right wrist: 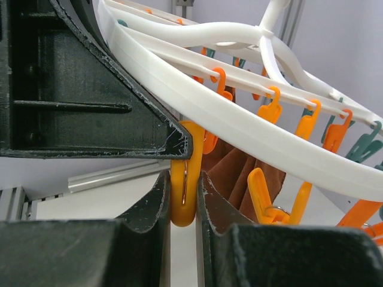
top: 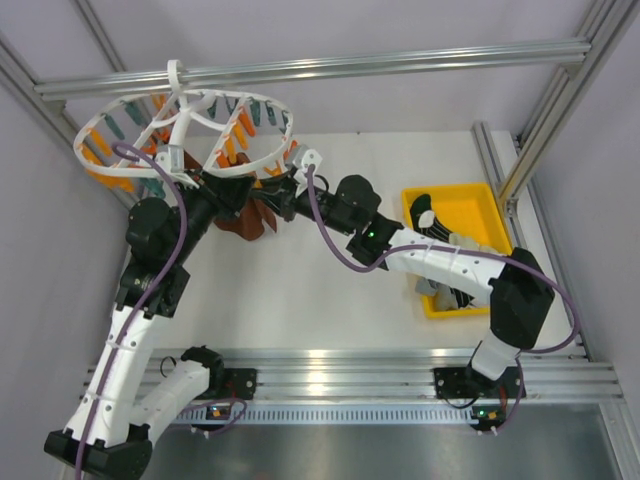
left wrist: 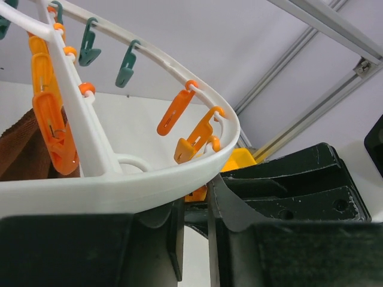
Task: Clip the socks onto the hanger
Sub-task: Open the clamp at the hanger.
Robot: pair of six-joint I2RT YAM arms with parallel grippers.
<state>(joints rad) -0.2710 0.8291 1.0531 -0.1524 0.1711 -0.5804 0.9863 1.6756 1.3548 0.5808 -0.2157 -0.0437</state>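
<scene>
Right claw (right wrist: 184, 179): clamped on an orange clip (right wrist: 184, 197), one finger flat on each side and the clip's lower end poking out below the tips. That clip hangs from the hanger (left wrist: 90, 191), whose white ring runs right over the claw's upper finger.

Left claw (left wrist: 194, 206): narrow gap, with tabletop (top: 300, 290) visible through the lower part of it. A bit of orange plastic sits at the mouth just under the ring. Can't tell if it's pinched or only close. The ring crosses directly above the fingertips, close enough that I can't tell if it touches.

The two claws are nose to nose under the near-right arc of the ring. Each wrist view shows the other claw's black body just beside it.

Brown fabric (right wrist: 236, 170) hangs just behind the right claw's clip, below the ring. Can't see what it hangs from.

More orange clips dangle along the rim beyond both claws. Teal clips (left wrist: 127, 64) are on the far arc, above and ahead of the left claw.

Hanger hook is up at the aluminium frame bar (top: 350, 65), above and beyond both claws.

Socks (top: 432, 218): in the yellow tray (top: 470, 208), well apart from both claws, back along the right arm and partly under its forearm. One is black and white and others are pale. None are at either claw.
</scene>
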